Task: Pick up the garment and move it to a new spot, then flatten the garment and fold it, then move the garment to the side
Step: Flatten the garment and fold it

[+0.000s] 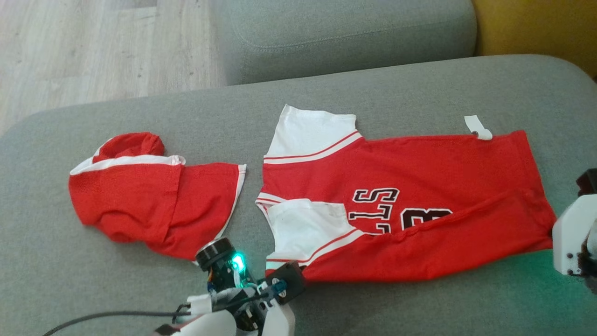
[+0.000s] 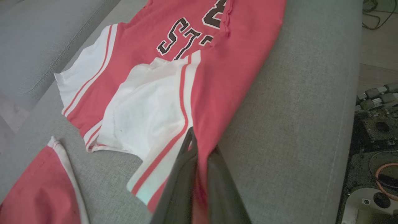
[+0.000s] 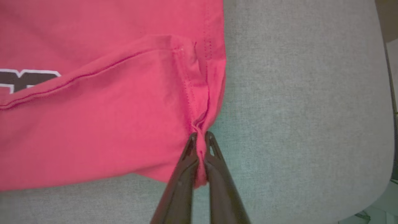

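Observation:
The garment, a red jersey [image 1: 419, 186] with white sleeves and black lettering, lies spread on the grey sofa seat [image 1: 373, 88]. Its near long edge is folded over the body. In the left wrist view my left gripper [image 2: 203, 141] is shut on the jersey [image 2: 236, 62] at its near edge, just beside the white sleeve [image 2: 149, 105]. My right gripper [image 3: 201, 137] is shut on the near hem corner of the jersey [image 3: 93, 124], with cloth bunched between the fingertips. In the head view the left wrist [image 1: 242, 280] and the right arm's pale housing [image 1: 571, 238] stand at those two ends.
A second red piece with white trim [image 1: 149, 200] lies crumpled to the left, close to the jersey's sleeves [image 2: 40, 186]. A white tag [image 1: 478, 127] sticks out at the far hem. Behind are the sofa back [image 1: 345, 37], wooden floor [image 1: 93, 46] and a yellow surface [image 1: 536, 28].

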Available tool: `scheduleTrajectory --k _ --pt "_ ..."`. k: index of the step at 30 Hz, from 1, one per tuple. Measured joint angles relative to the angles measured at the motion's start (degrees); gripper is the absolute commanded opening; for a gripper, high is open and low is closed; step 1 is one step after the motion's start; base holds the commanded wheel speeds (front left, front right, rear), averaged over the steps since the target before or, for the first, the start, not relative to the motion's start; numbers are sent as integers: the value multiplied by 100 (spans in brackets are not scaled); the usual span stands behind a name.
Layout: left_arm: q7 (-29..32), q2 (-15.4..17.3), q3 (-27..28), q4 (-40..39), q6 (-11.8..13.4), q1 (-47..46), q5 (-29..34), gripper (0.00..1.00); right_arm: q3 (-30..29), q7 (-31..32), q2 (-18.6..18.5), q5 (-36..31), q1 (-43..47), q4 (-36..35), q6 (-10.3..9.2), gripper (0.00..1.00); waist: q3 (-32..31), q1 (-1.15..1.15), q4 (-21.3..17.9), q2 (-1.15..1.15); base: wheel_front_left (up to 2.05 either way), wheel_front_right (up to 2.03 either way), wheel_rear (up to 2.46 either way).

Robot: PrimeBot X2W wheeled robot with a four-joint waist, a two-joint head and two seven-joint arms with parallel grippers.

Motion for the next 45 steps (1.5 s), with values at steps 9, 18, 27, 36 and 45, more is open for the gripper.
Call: scheduleTrajectory --k 9,18,27,36,45 --pt "-56 9 71 -155 266 -4 1 100 -968 -408 430 -319 240 -605 0 100 137 0 -27 0 0 0 0" --pt "-976 -105 1129 -308 1249 -106 -263 100 -1328 -2943 1042 -222 217 -1550 -1 100 335 1 -24 0 0 0 0" --pt "-2984 -929 2658 -46 1775 64 -1526 100 -1058 -5052 1594 -220 316 -1914 -1 100 614 0 -191 0 0 0 0" --pt "-2821 -751 2661 647 1128 -370 -1658 100 -882 -5614 1909 -268 364 -1673 -1 100 1037 0 -350 0 0 0 0" --pt "-679 -339 2542 1942 -126 -2721 -2078 100 -657 -5681 2075 -388 -484 -1649 -1 100 1695 1 -707 0 0 0 0"
